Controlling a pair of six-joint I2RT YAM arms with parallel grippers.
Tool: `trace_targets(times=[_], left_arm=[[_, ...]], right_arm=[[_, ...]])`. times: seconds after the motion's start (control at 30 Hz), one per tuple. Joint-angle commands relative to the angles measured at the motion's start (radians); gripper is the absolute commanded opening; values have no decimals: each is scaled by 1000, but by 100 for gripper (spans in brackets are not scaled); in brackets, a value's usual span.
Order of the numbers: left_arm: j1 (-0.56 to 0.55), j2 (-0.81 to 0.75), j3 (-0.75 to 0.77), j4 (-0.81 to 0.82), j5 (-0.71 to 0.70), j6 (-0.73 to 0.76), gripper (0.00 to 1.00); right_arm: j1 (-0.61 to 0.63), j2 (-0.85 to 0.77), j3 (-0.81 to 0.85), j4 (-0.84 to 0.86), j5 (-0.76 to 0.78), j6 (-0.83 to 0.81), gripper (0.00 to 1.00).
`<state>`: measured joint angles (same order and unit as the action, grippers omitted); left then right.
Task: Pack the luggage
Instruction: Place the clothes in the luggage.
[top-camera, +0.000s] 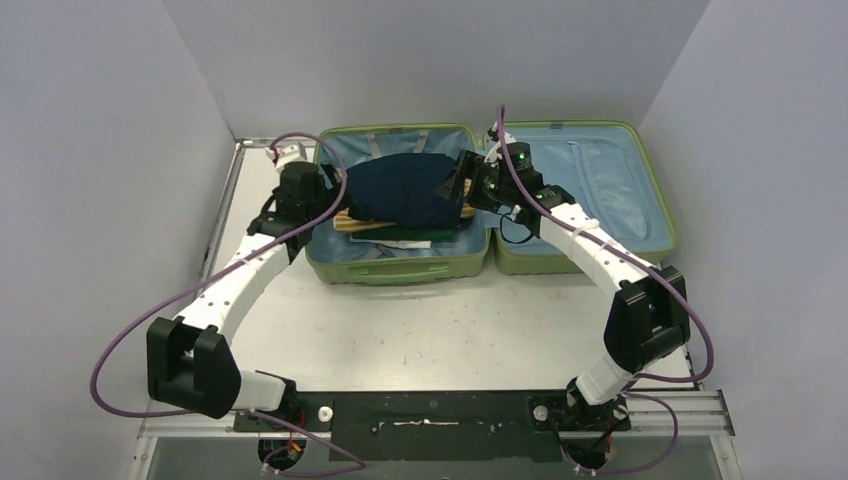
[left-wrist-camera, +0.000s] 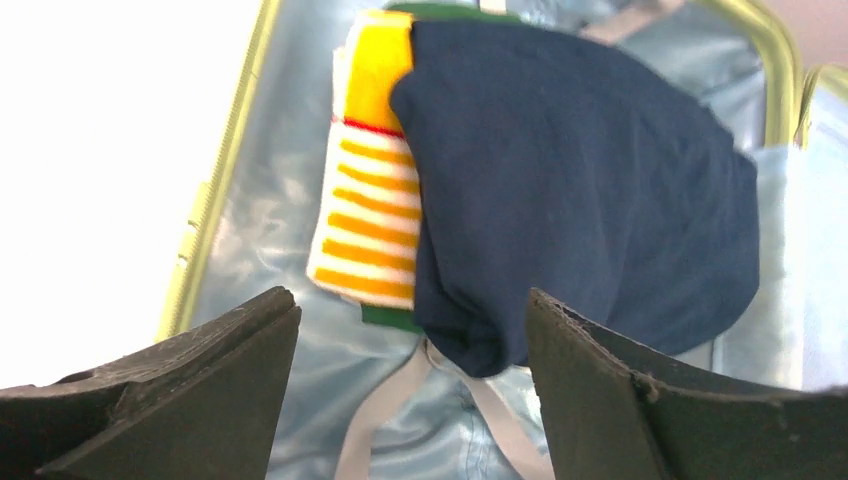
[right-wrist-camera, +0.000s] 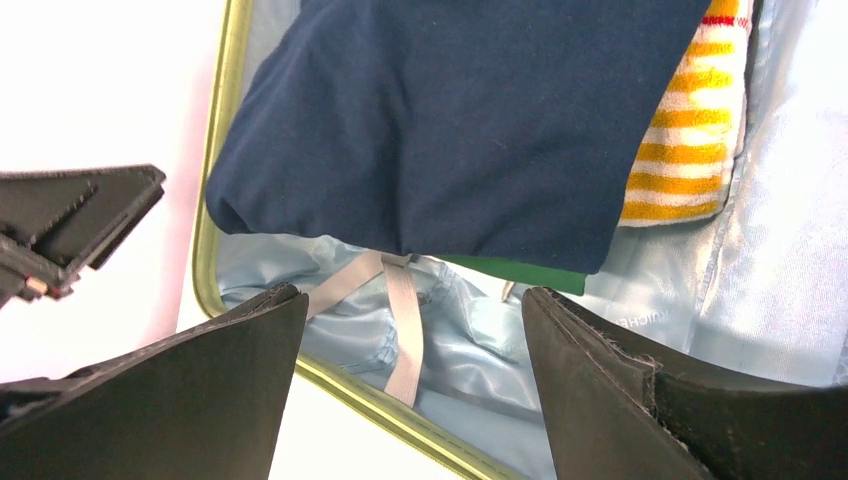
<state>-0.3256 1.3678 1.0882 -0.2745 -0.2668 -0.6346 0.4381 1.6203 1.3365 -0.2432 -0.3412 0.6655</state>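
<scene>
The left gripper (left-wrist-camera: 412, 302) has its jaws standing wide, and nothing is between them. The right gripper (right-wrist-camera: 415, 297) is the same: wide jaws, holding nothing.

Just ahead of the left jaws, and a little below them, lies the end of a navy garment (left-wrist-camera: 580, 180). On its left side a towel with yellow and white stripes (left-wrist-camera: 370, 200) comes out from under it. Ahead of the right jaws is the same garment from the other side. A green folded item (right-wrist-camera: 520, 272) shows under its edge, and grey straps (right-wrist-camera: 400, 320) lie loose on the blue lining, closer to the jaws than the pile.

The luggage (top-camera: 400, 270) lies open and flat on the table (top-camera: 430, 340), at the far side from the arm bases. Its long axis runs from one gripper to the other. The left jaws are at the outer edge of the packed half, and the right jaws are over the inner end of that same half. So the pile is between the two grippers, and the empty half (top-camera: 600, 180) lies beyond the right jaws, away from the left ones. The right arm is nearer to that half.

I think the coming move is for the left gripper to go to the navy garment and adjust it. The shell is light green, the lining is light blue, and the pile stands higher than the rim.
</scene>
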Motion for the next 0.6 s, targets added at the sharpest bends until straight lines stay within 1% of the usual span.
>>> trace_targets(times=[0.0,0.07,0.1,0.17,0.27,0.37,0.47,0.57], left_arm=[[84,13,104,4,106,-41,81],[97,74,148,5,181,-60,82],[98,111,173,3,210,-69,93],[98,181,215,1,259,-84,95],[98,269,251,15,337,-115,95],[97,329,269,32,377,-135,91],[97,376,293,1,375,-130,88],[97,389,296,-23,352,-116,86]], right_arm=[[-5,-74,6,24,-4,-17,80],[-6,-81,7,20,-8,-20,80],[-5,-82,7,18,-8,-21,80],[-8,-87,11,14,-12,-23,80],[-13,-90,20,6,-19,-25,80],[-19,-92,30,-2,-22,-31,81],[-26,-92,36,-8,-23,-36,81],[-29,-91,36,-7,-27,-39,81]])
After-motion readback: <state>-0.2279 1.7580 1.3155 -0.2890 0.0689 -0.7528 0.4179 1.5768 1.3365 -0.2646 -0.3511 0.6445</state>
